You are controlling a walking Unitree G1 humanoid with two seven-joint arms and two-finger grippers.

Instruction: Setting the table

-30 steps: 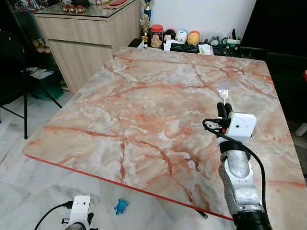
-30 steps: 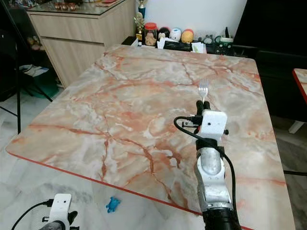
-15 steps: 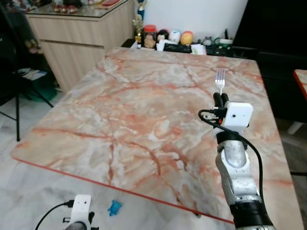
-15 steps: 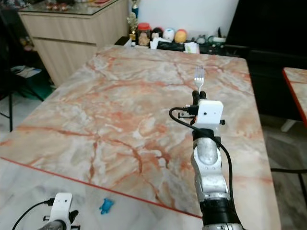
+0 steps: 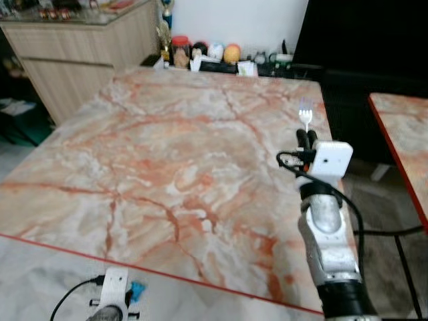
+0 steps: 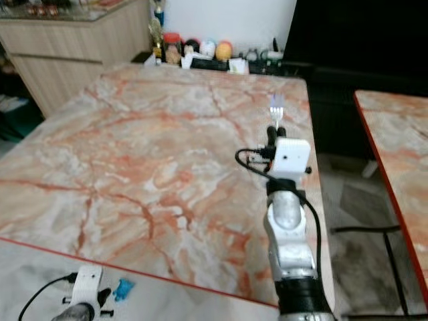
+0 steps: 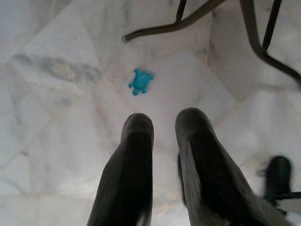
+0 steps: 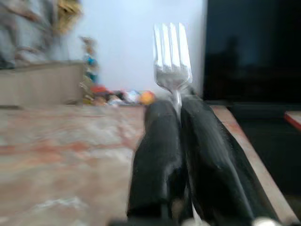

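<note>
A fork is gripped upright in the right tool, its stem pinched between the two black fingers and its tines raised above their tips. The right tool is held over the right-hand part of the counter, near its right edge, with the silver arm rising from below and a white camera block and a black cable seen at the wrist. The counter is topped in pink-and-orange veined marble with a red rim. At its far edge a row of small things is lined up against a white wall, a red-lidded jar and some round figures among them, and a wooden cabinet is seen to the far left. A second marble-topped counter stands apart to the right. The left tool hangs low over the pale marble floor, its fingers slightly parted and gripping nothing. A small blue toy lies on the floor ahead of them, and dark metal legs are seen beyond.
</note>
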